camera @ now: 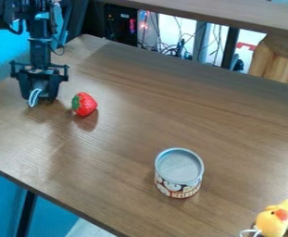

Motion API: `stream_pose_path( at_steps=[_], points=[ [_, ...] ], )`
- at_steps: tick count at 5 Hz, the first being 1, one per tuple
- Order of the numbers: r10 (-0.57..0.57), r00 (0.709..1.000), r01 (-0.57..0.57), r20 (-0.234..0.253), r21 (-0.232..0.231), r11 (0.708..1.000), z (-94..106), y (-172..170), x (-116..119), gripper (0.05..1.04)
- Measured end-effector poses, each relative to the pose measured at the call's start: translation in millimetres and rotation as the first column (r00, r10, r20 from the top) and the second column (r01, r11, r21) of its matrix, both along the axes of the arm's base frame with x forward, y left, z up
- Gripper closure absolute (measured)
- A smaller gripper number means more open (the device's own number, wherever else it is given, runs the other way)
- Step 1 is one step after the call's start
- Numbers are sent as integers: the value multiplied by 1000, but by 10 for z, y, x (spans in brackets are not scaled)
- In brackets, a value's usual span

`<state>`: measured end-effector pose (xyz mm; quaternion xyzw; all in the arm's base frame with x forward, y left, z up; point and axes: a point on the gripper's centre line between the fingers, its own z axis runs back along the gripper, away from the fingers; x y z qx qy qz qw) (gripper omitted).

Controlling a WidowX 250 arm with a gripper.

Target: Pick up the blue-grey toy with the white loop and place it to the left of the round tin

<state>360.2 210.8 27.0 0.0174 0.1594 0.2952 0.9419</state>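
The gripper grasps a grey thing (white loop showing); strawberry just beside it, can farther off, duck farthest.

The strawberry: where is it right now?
In the camera view, the strawberry lies at the upper left of the wooden table, just to the right of the gripper.

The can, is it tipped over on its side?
No, the can stands upright on the table, its round top facing up.
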Motion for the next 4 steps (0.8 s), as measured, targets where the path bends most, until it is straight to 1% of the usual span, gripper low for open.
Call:
stream_pose_path(
  at_steps=[1, 2, 3, 4],
  points=[
    [-72, 997, 72, 37, 0, 997, 86, -50, -72, 497],
    [-195, 978, 192, 69, 53, 980, 366, -186, -140, 510],
    [-384, 921, 372, 69, 144, 917, 673, -505, -270, 510],
    [-553, 831, 535, 66, 182, 825, 899, -867, -510, 510]
  ],
)
